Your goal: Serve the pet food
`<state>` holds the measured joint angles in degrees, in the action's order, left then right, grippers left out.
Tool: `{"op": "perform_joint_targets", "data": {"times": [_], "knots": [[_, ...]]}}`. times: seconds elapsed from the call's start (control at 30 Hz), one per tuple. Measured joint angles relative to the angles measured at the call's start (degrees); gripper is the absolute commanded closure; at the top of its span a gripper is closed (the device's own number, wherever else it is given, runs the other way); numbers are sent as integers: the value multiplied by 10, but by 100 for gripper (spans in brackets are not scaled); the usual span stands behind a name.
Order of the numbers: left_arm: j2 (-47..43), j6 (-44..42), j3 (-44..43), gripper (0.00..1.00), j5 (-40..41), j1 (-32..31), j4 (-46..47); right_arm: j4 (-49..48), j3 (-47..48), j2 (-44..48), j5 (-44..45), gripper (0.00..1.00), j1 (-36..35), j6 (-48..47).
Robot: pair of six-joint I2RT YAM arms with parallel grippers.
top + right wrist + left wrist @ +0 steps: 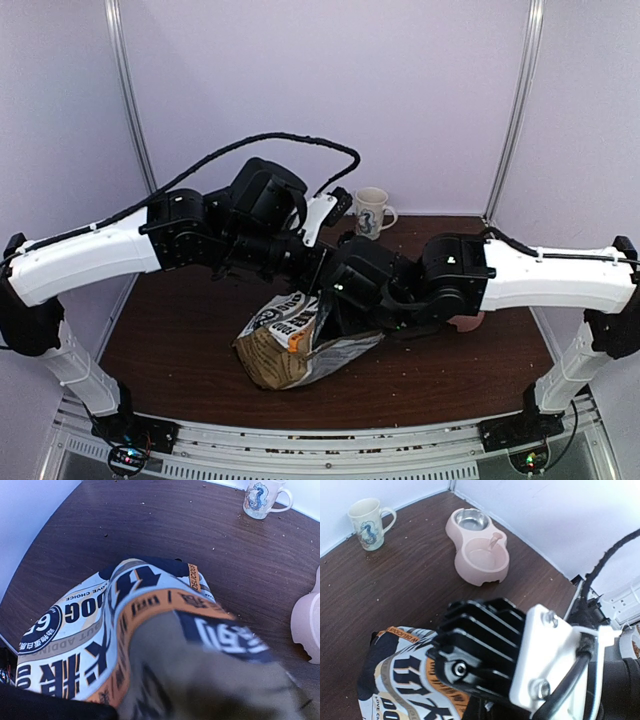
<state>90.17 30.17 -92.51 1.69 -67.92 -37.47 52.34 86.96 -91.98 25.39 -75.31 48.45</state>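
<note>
Bag hides its contents; pink bowl seemingly holds steel insert.

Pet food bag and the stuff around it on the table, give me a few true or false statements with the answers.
1. The pet food bag sits on the dark table, below where the two arms meet. True.
2. The pink double bowl is heaped with kibble. False: the left wrist view shows no heap in either compartment.
3. The mug stands upright near the back wall. True.
4. The bag is plain, with no printing. False: it bears bold dark and orange lettering.
</note>
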Motion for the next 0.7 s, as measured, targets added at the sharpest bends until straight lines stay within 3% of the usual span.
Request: {"op": "perform_joint_targets", "data": {"times": [0.27, 0.7], "knots": [[-2, 2, 38, 100, 36, 11, 11, -117, -69, 1, -79, 85, 28, -21], [-16, 4, 74, 100, 37, 17, 48, -255, -166, 71, -310, 85, 82, -32]]}}
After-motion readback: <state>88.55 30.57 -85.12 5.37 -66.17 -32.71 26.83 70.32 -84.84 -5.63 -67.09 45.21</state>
